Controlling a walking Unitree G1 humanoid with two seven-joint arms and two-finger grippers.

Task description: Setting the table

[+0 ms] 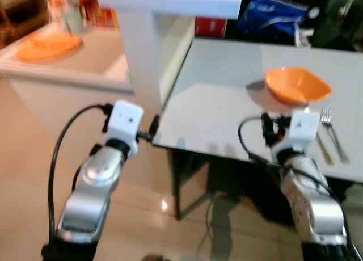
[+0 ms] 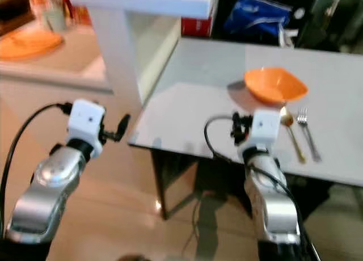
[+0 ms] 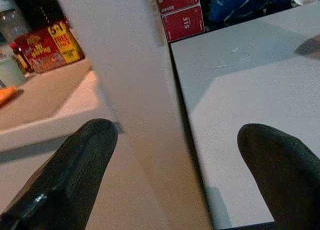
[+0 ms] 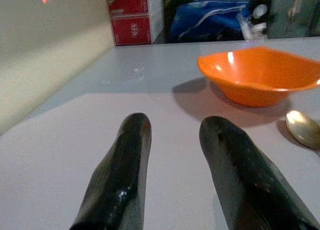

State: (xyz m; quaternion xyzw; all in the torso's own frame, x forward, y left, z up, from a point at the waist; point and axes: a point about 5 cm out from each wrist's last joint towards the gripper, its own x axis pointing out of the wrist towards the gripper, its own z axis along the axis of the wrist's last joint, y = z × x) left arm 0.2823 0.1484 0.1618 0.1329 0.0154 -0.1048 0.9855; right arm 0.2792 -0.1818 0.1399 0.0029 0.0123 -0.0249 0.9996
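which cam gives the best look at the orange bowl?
Right wrist view: the orange bowl is sharp and close, beyond the right gripper, which is open and holds nothing, with rim, inside and shadow clear. Both eye views show it whole but small and blurred on the grey table, beside the fork.

The spoon is cut off at three o'clock. Red boxes at twelve o'clock carry unreadable print. The head views are blurred.

arms: silver metal | wrists: white boxes | cables: blk loops | hand fingers: blk, glossy
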